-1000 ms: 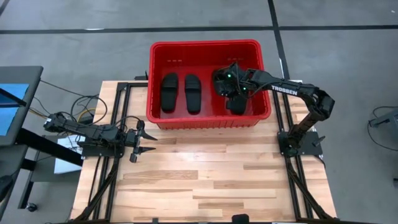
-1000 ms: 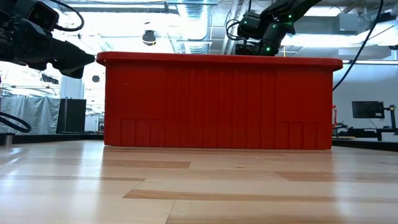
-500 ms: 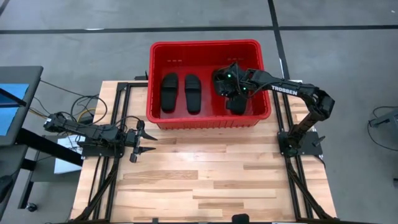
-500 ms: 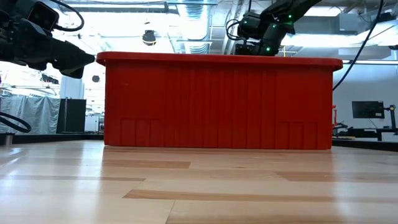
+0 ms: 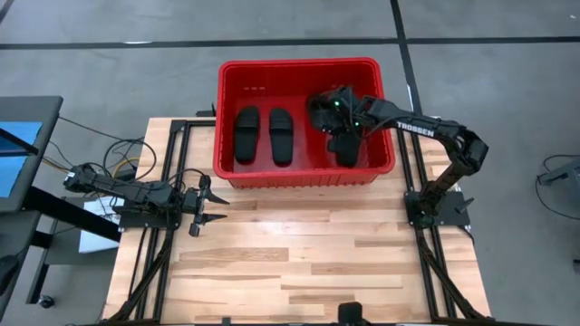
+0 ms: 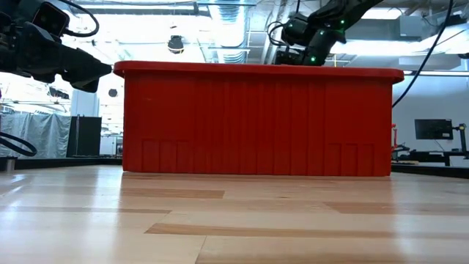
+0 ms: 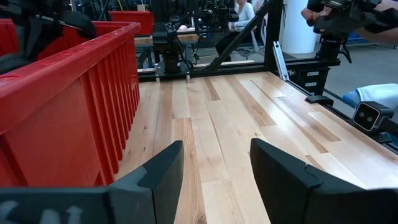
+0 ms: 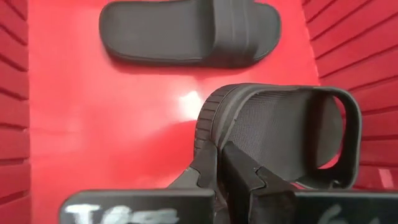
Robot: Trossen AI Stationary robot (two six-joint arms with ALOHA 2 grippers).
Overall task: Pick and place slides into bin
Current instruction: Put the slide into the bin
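Note:
The red bin (image 5: 231,167) stands at the table's far edge. Two black slides (image 5: 246,134) (image 5: 281,136) lie flat side by side on its floor, in the left half. A third slide (image 8: 186,28) lies flat in the right half; in the high view my right arm mostly covers it. My right gripper (image 5: 340,129) is inside the bin's right half, shut on the fourth slide (image 5: 348,150). My left gripper (image 5: 207,206) is open and empty over the table's left side, near the bin's near left corner. My right gripper pinches the slide's sole by its side edge (image 8: 208,134) between its two fingers (image 8: 202,171), coming from above. The slide stands on its edge, with its strap (image 8: 339,134) to the side. I cannot tell whether its lower part rests on the bin floor.
The bin's near wall (image 6: 256,121) fills the low view, with my right wrist (image 6: 304,40) above its rim. Bare wooden table (image 5: 317,254) lies in front of the bin. Black frame rails (image 5: 435,263) run along both sides of the table.
My right gripper has shifted a little toward the table's far edge inside the bin, and the held slide has gone with it.

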